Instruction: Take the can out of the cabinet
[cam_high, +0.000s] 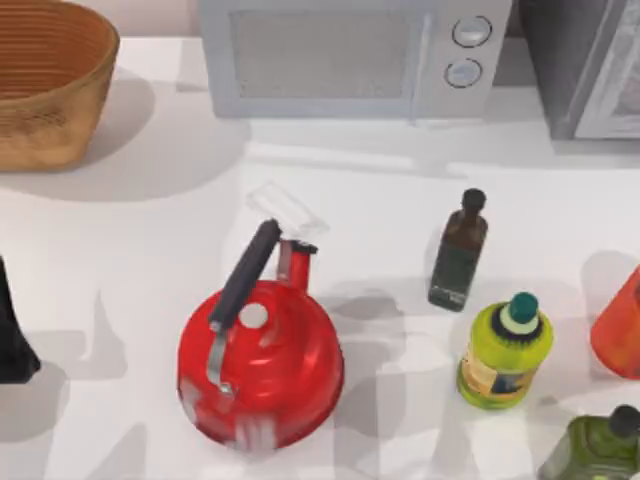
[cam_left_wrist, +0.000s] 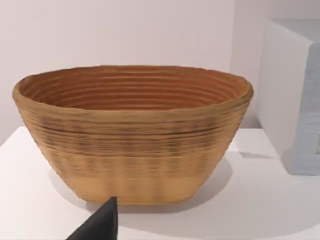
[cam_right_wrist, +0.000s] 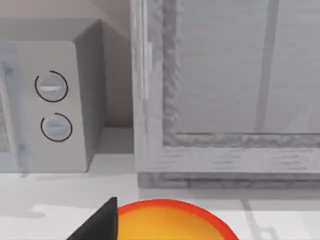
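Note:
The cabinet (cam_high: 590, 70) stands at the back right corner of the table, grey, with a framed pane door (cam_right_wrist: 225, 90) that looks closed. The can is hidden from view. A dark part of my right gripper (cam_right_wrist: 102, 225) shows in the right wrist view, facing the cabinet's door from a short way off, with a round orange container (cam_right_wrist: 170, 222) just under it. My left gripper (cam_high: 12, 330) is a dark shape at the table's left edge. It points toward a woven basket (cam_left_wrist: 132, 135).
A white microwave (cam_high: 350, 55) stands at the back middle, left of the cabinet. The woven basket (cam_high: 45, 80) is at the back left. A red kettle (cam_high: 260, 360) sits front centre. A dark bottle (cam_high: 458, 250), a yellow-green bottle (cam_high: 505, 355), an olive bottle (cam_high: 595, 450) and the orange container (cam_high: 618, 325) crowd the right front.

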